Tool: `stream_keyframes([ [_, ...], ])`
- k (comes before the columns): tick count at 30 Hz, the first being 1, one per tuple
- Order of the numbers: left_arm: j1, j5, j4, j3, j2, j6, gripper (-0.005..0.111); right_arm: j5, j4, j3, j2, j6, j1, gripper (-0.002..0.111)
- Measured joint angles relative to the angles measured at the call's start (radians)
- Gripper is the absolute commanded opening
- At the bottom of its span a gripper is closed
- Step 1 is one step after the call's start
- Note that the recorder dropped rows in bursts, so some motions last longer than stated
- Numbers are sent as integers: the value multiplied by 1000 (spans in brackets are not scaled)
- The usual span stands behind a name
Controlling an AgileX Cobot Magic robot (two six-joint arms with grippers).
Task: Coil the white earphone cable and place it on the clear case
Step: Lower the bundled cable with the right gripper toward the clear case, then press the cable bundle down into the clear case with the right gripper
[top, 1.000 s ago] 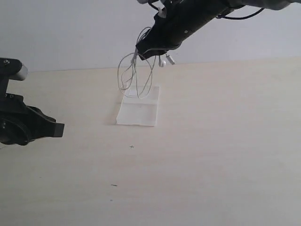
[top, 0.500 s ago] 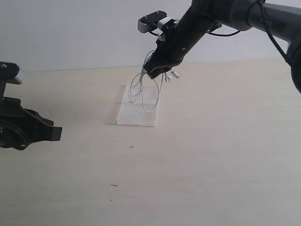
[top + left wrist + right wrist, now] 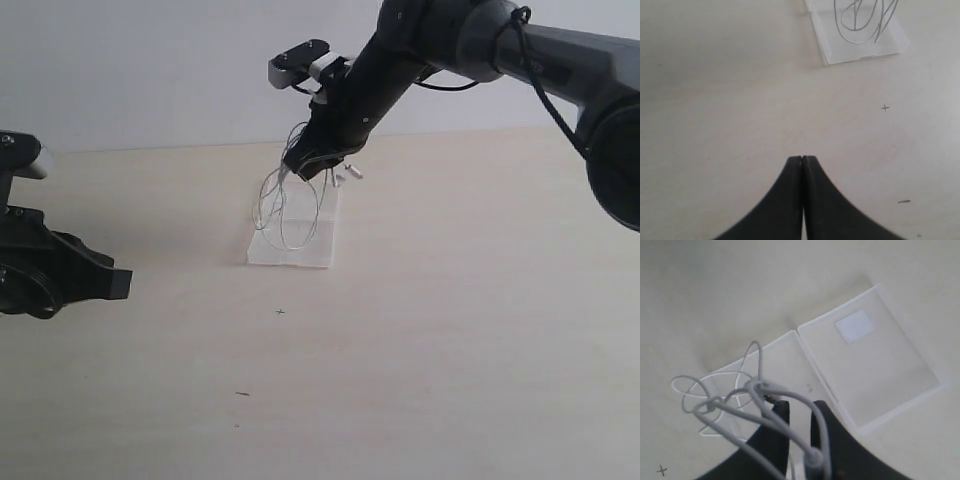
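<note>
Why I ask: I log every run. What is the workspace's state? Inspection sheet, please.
Surface: pale beige tabletop, flat.
Job's things: thin white earphone cable hangs in loose loops over one panel of the flat clear plastic case, which lies open; small white square patch on the other panel. Contact cannot be told.
Clutter: small dark cross mark and dark dash mark on the tabletop.
Grippers: right gripper shut on the cable, above the case; left gripper shut, empty, apart from the case.
Cables: black arm cable on the right arm.
Surroundings: plain pale wall.

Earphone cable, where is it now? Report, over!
Left gripper shut, empty, off to the side. Right gripper shut on white earphone cable, loops dangling over clear case. Nothing in the way.
</note>
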Motion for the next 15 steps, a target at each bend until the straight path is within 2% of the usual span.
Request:
stream_keyframes([
  [15, 0, 28, 0, 0, 0, 15, 0, -65, -40, 0, 45, 76, 11, 0],
])
